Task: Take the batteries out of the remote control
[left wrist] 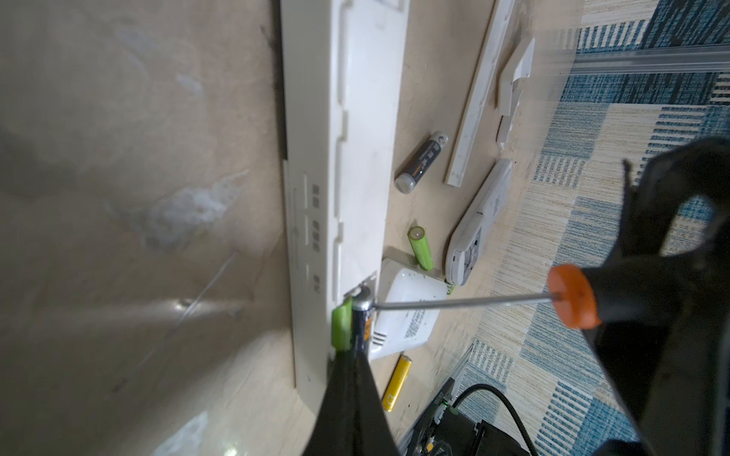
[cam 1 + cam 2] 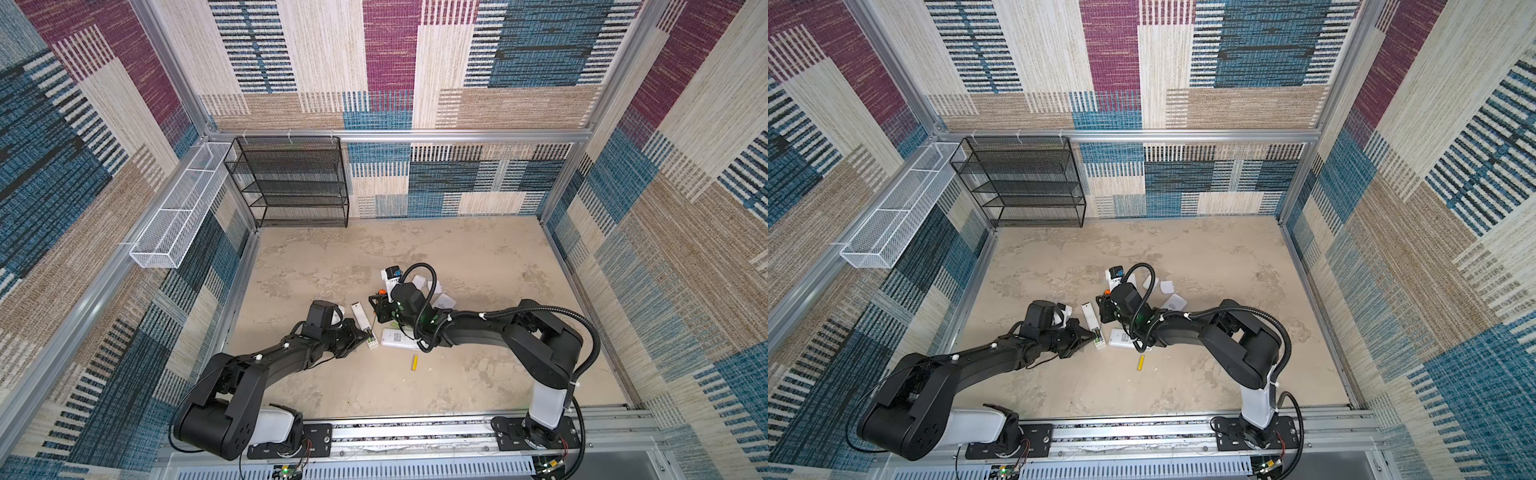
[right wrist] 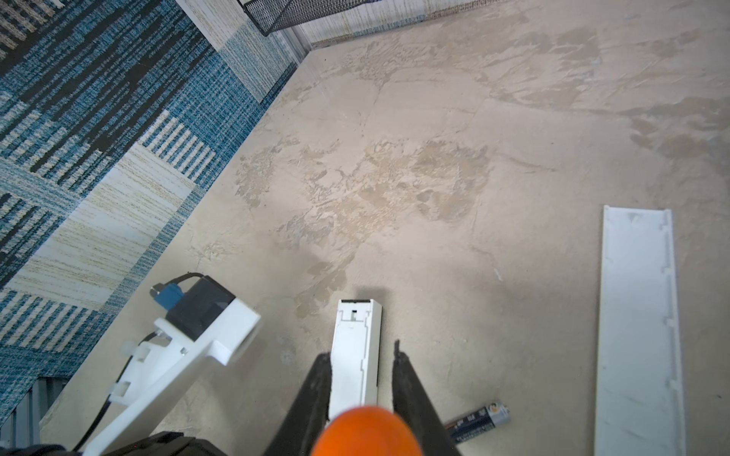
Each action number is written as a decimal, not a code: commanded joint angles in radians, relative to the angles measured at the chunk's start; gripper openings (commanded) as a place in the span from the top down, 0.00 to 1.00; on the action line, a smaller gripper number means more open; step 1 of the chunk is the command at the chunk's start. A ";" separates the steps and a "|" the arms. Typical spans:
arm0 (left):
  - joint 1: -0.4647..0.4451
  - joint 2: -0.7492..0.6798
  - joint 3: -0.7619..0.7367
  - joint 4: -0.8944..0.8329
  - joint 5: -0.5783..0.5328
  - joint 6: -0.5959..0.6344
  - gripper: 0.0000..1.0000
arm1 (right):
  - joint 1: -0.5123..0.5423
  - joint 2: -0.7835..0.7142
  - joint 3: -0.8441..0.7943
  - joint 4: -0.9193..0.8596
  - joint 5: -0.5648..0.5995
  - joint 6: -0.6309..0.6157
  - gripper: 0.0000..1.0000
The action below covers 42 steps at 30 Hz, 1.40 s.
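A long white remote control [image 1: 339, 158] lies on the floor with its back open. At its near end sit a lime green battery [image 1: 342, 323] and a dark battery [image 1: 363, 316]. My left gripper [image 1: 351, 353] is shut, its tips right against those two cells [image 2: 371, 336]. I cannot tell if it pinches one. My right gripper [image 3: 360, 351] is shut on the screwdriver [image 1: 572, 296], whose tip touches the dark cell. Loose batteries lie beside the remote: a black one [image 1: 422, 162], a green one [image 1: 420, 248] and a yellow one [image 2: 414, 362].
A small white remote [image 2: 399, 338] and another open remote [image 1: 480, 221] lie right of the long one. A long white cover [image 3: 636, 335] and small white lids [image 2: 442, 299] rest further back. A black mesh shelf [image 2: 291, 183] stands at the back left.
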 commanded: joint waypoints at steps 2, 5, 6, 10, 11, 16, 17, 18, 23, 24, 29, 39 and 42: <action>-0.001 0.002 0.004 -0.035 -0.044 0.013 0.99 | -0.009 -0.008 -0.012 -0.026 -0.048 0.045 1.00; -0.003 0.002 0.002 -0.035 -0.046 0.011 0.99 | -0.020 -0.012 -0.023 -0.016 -0.072 0.078 1.00; -0.003 0.002 0.002 -0.037 -0.048 0.011 0.99 | -0.023 -0.014 -0.027 -0.013 -0.077 0.081 1.00; -0.003 0.004 0.004 -0.036 -0.045 0.011 1.00 | -0.023 -0.018 -0.030 -0.013 -0.075 0.086 1.00; -0.003 0.004 0.005 -0.037 -0.046 0.011 1.00 | -0.025 -0.017 -0.032 -0.012 -0.077 0.089 1.00; -0.004 0.006 0.006 -0.037 -0.046 0.011 1.00 | -0.031 -0.017 -0.037 -0.007 -0.086 0.107 1.00; -0.004 0.005 0.007 -0.037 -0.047 0.011 1.00 | -0.032 -0.017 -0.038 -0.006 -0.087 0.111 1.00; -0.003 0.004 0.007 -0.036 -0.047 0.010 1.00 | -0.035 -0.020 -0.041 -0.005 -0.088 0.116 1.00; -0.004 0.005 0.005 -0.037 -0.047 0.012 1.00 | -0.052 -0.018 -0.059 0.011 -0.107 0.154 1.00; -0.005 0.005 0.005 -0.037 -0.047 0.014 1.00 | -0.056 -0.018 -0.063 0.015 -0.112 0.162 1.00; -0.004 0.009 0.004 -0.035 -0.048 0.015 1.00 | -0.081 -0.013 -0.076 0.026 -0.143 0.210 1.00; -0.005 0.011 0.004 -0.036 -0.047 0.018 1.00 | -0.097 -0.009 -0.084 0.044 -0.166 0.244 1.00; -0.004 0.016 0.004 -0.035 -0.045 0.017 1.00 | -0.111 0.002 -0.098 0.063 -0.194 0.280 1.00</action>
